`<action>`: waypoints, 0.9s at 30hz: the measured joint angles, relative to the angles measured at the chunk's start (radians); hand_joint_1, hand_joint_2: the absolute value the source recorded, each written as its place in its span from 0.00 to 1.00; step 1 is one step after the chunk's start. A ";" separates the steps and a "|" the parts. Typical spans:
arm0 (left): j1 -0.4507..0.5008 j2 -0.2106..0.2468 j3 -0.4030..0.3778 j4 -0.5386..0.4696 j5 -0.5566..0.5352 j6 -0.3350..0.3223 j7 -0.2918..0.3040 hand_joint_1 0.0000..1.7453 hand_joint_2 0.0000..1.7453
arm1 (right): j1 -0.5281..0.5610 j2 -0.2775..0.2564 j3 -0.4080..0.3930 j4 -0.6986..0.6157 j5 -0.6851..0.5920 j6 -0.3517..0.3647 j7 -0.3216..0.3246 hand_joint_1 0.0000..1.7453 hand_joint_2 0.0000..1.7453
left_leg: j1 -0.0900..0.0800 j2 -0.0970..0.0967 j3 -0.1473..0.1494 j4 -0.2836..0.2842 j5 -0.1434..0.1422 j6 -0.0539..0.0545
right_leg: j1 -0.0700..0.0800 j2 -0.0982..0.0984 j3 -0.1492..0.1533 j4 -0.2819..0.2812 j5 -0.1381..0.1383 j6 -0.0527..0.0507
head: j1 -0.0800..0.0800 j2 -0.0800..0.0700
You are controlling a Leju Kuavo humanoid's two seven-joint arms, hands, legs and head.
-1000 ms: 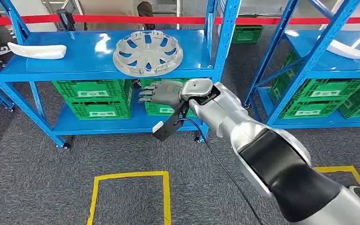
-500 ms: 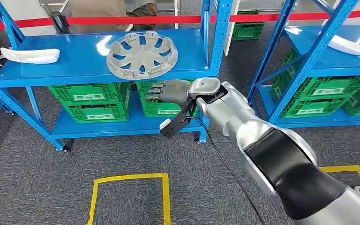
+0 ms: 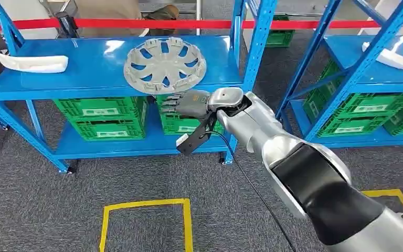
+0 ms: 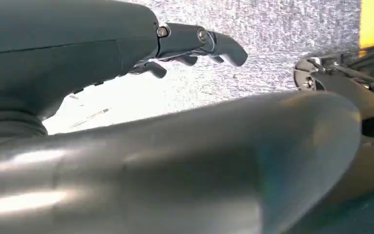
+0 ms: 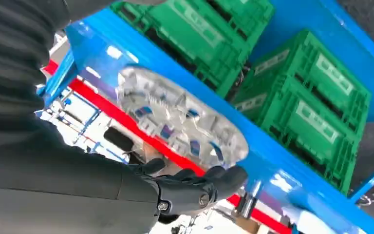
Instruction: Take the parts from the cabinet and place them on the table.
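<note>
A grey spoked wheel cover [image 3: 165,60] lies flat on the upper blue shelf [image 3: 84,71] of the cabinet; the right wrist view shows the wheel cover [image 5: 180,119] too. My right hand [image 3: 184,103] hangs just below and in front of the shelf edge under the cover, fingers stretched out and apart, holding nothing. A white curved part [image 3: 31,63] lies at the shelf's left end. Another white part [image 3: 393,56] rests on the right-hand rack. My left hand [image 4: 190,46] hangs over grey carpet, fingers loosely apart and empty.
Green crates [image 3: 105,116] fill the lower shelf, with more crates [image 3: 362,113] in the right rack. A blue upright [image 3: 254,44] stands just right of my hand. Red barrier tape [image 3: 136,23] runs behind, with a person [image 3: 105,9] beyond it. A yellow floor square [image 3: 146,223] lies near.
The camera has shifted, so the cabinet sits slightly lower and closer in the picture. My right hand keeps its place just under the shelf edge, still empty.
</note>
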 joint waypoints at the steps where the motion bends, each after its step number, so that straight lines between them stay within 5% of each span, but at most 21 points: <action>1: -0.002 0.000 0.000 0.000 0.001 0.000 0.000 0.00 0.00 | -0.001 0.000 0.000 0.000 0.000 0.000 0.000 0.00 1.00 | -0.001 0.000 0.004 0.000 -0.005 0.007 | 0.002 0.000 -0.040 0.071 -0.024 -0.002 | 0.001 0.000; 3: -0.004 0.000 0.000 0.000 0.001 0.000 0.000 0.00 0.00 | 0.005 0.000 0.000 0.000 0.005 -0.001 -0.001 0.00 1.00 | -0.007 0.000 0.012 0.000 -0.014 0.014 | 0.009 0.000 -0.143 0.228 -0.062 -0.006 | 0.001 0.000; 5: -0.003 0.000 0.000 0.000 0.001 0.000 0.002 0.00 0.00 | 0.014 -0.001 0.000 0.001 0.008 -0.001 0.000 0.00 1.00 | -0.014 -0.002 0.026 0.001 -0.025 0.018 | 0.013 0.000 -0.199 0.271 -0.033 -0.014 | 0.001 0.000; 6: -0.002 0.000 0.000 0.000 0.001 0.000 0.003 0.00 0.00 | 0.016 -0.002 0.000 0.001 0.009 -0.001 -0.001 0.00 1.00 | -0.018 -0.005 0.035 0.001 -0.031 0.019 | 0.017 0.000 -0.192 0.224 0.012 -0.021 | 0.002 0.000; 8: -0.003 0.000 0.000 0.000 0.002 0.000 0.003 0.00 0.00 | 0.012 -0.002 0.000 0.001 0.014 -0.008 0.000 0.00 1.00 | -0.025 -0.006 0.055 0.000 -0.044 0.019 | 0.029 0.000 -0.131 0.055 0.122 -0.044 | 0.002 0.000; 9: -0.003 -0.002 0.000 0.000 0.002 0.000 0.003 0.00 0.00 | 0.008 -0.002 0.000 0.001 0.018 -0.012 0.000 0.00 1.00 | -0.025 -0.005 0.060 0.000 -0.049 0.017 | 0.037 -0.003 -0.108 0.001 0.131 -0.059 | 0.001 0.000; 13: -0.009 -0.003 0.000 -0.001 0.004 0.000 0.003 0.00 0.00 | 0.001 0.005 0.000 0.000 0.029 -0.025 0.000 0.00 1.00 | -0.024 -0.002 0.066 -0.009 -0.060 -0.004 | 0.045 0.001 -0.086 -0.029 0.110 -0.061 | -0.001 0.000; 14: -0.009 -0.001 0.000 -0.002 0.005 0.000 0.004 0.00 0.00 | 0.002 0.005 0.000 0.000 0.031 -0.026 0.000 0.00 1.00 | -0.030 0.002 0.064 -0.009 -0.068 -0.010 | 0.030 0.000 -0.067 -0.046 0.114 -0.062 | -0.002 0.000; 15: -0.006 0.000 0.000 -0.002 0.006 0.000 0.003 0.00 0.00 | 0.002 0.006 0.000 0.000 0.033 -0.027 0.000 0.00 1.00 | -0.029 0.004 0.068 0.009 -0.072 -0.017 | 0.029 -0.001 -0.052 -0.057 0.112 -0.064 | -0.001 0.000; 17: -0.007 0.000 0.000 -0.002 0.010 0.000 0.003 0.00 0.00 | -0.002 0.011 0.000 0.000 0.034 -0.028 0.000 0.00 1.00 | -0.020 0.005 -0.003 0.137 -0.122 -0.031 | 0.024 -0.002 -0.040 -0.060 0.106 -0.072 | -0.006 0.000; 19: -0.007 0.002 0.000 -0.002 0.013 0.000 0.003 0.00 0.00 | 0.004 0.014 0.000 0.000 0.036 -0.027 0.000 0.00 1.00 | -0.011 0.005 -0.093 0.270 -0.151 -0.042 | 0.021 -0.002 -0.031 -0.059 0.094 -0.070 | -0.008 0.000; 20: -0.005 0.003 0.000 -0.002 0.013 0.000 0.002 0.00 0.00 | 0.007 0.015 0.000 0.000 0.036 -0.026 0.000 0.00 1.00 | -0.006 0.005 -0.115 0.281 -0.133 -0.047 | 0.019 -0.002 -0.025 -0.057 0.087 -0.067 | -0.007 0.000; 22: -0.002 0.006 0.000 -0.002 0.013 0.000 0.001 0.00 0.00 | 0.008 0.015 0.000 0.000 0.038 -0.024 0.000 0.00 1.00 | 0.001 0.006 -0.088 0.182 -0.046 -0.056 | 0.011 -0.001 -0.009 -0.052 0.071 -0.058 | -0.007 0.000; 24: -0.001 0.007 0.000 -0.002 0.013 0.000 0.000 0.00 0.00 | 0.004 0.017 0.000 0.000 0.039 -0.024 0.000 0.00 1.00 | 0.013 0.008 -0.024 0.013 0.044 -0.067 | 0.007 -0.001 0.001 -0.042 0.050 -0.041 | -0.008 0.000; 27: -0.004 0.008 0.000 -0.002 0.013 0.000 -0.002 0.00 0.00 | 0.002 0.018 0.000 0.000 0.039 -0.023 -0.001 0.00 1.00 | 0.004 0.002 -0.008 0.000 0.012 -0.031 | 0.012 0.003 0.003 -0.037 0.034 -0.022 | -0.010 0.000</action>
